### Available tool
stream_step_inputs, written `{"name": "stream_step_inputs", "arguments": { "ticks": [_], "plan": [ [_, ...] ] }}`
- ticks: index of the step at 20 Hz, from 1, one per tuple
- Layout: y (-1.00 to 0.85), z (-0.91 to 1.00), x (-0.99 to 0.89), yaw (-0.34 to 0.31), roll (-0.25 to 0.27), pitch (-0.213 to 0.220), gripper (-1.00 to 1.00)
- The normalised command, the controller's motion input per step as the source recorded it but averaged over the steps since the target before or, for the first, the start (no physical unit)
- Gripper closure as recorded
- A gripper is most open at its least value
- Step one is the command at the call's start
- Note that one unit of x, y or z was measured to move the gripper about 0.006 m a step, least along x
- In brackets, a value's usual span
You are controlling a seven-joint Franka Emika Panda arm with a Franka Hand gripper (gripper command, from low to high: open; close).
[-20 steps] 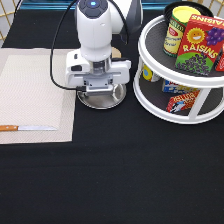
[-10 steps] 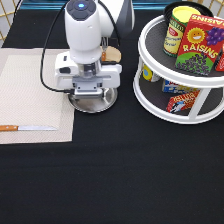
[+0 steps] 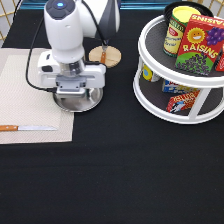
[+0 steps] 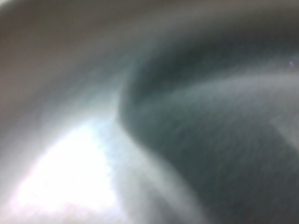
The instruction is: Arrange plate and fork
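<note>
The shiny silver plate (image 3: 80,103) sits partly over the right edge of the beige placemat (image 3: 22,85). My gripper (image 3: 75,94) is directly over the plate and down on its rim, shut on it; the hand hides most of the dish. The wrist view is filled by the plate's bright metal surface (image 4: 93,150). The fork (image 3: 103,54), with an orange-brown handle, lies across the round wooden coaster (image 3: 113,56) toward the exterior view's top, just right of the arm. Its tines are hard to make out.
A knife (image 3: 27,128) with an orange-brown handle lies on the placemat near its bottom edge. A white two-tier turntable rack (image 3: 150,95) with cans and a raisins box (image 3: 197,47) stands at the exterior view's right. The table has a black cloth.
My gripper and the plate have moved together toward the exterior view's left, from the black cloth onto the placemat's right edge. The fork and coaster are now uncovered.
</note>
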Motion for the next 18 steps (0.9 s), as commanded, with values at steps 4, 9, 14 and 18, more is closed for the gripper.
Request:
{"name": "stream_step_inputs", "arguments": {
  "ticks": [4, 9, 14, 18],
  "plan": [
    [-1.0, 0.0, 0.2, 0.0, 0.087, 0.061, -1.0],
    [-1.0, -0.01, 0.19, 0.0, 0.086, 0.065, -1.0],
    [-1.0, -0.01, 0.16, 0.0, 0.081, 0.067, -1.0],
    [-1.0, -0.02, 0.06, 0.0, 0.073, 0.066, -1.0]
  ]
}}
